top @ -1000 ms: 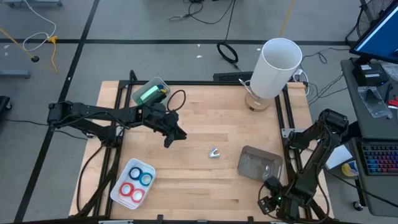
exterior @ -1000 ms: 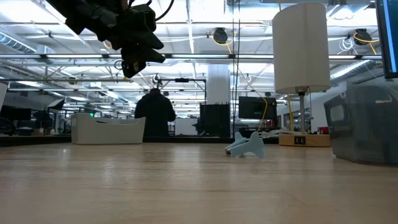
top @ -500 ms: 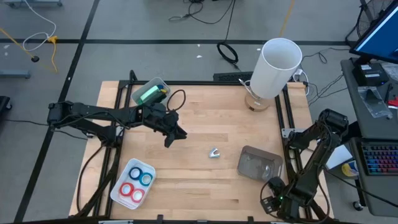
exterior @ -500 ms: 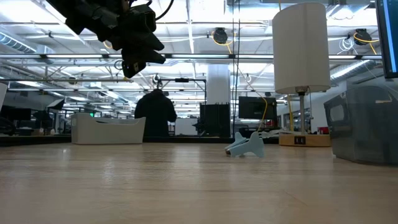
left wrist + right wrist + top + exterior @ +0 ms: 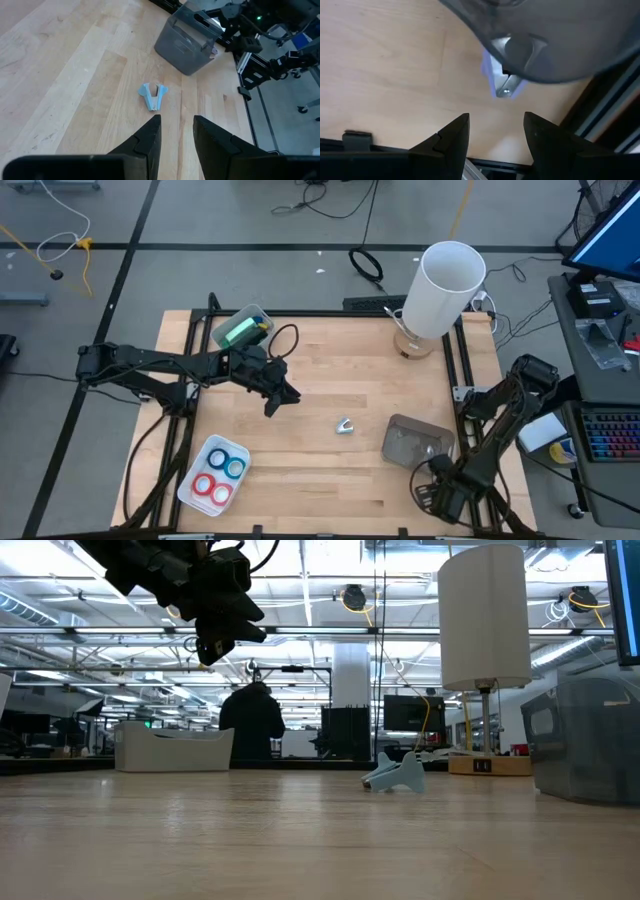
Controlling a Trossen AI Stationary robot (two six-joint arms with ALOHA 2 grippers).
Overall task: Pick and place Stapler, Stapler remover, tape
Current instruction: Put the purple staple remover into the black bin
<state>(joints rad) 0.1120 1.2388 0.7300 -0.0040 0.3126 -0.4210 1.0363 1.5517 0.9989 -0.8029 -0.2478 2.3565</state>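
Observation:
The pale blue stapler remover (image 5: 345,425) lies on the wooden table near its middle and also shows in the low view (image 5: 395,775) and the left wrist view (image 5: 152,96). My left gripper (image 5: 271,406) hovers open above the table to the remover's left, with nothing between its fingers (image 5: 176,137). My right gripper (image 5: 432,492) stands open at the near right, pointing down beside a grey bin (image 5: 418,442). Red and blue tape rolls (image 5: 220,477) lie in a white tray (image 5: 197,452) at the near left. A blue and metal thing (image 5: 501,80), perhaps the stapler, shows at the bin's edge.
A tall white cylinder (image 5: 448,280) stands on a base at the far right corner. A clear container holding a green thing (image 5: 242,328) sits at the far left. Black frame rails (image 5: 470,395) run along the table's edges. A person (image 5: 250,720) stands in the room beyond.
My right gripper has shifted a little toward the grey bin and tipped further downward, staying open. My left arm has kept still.

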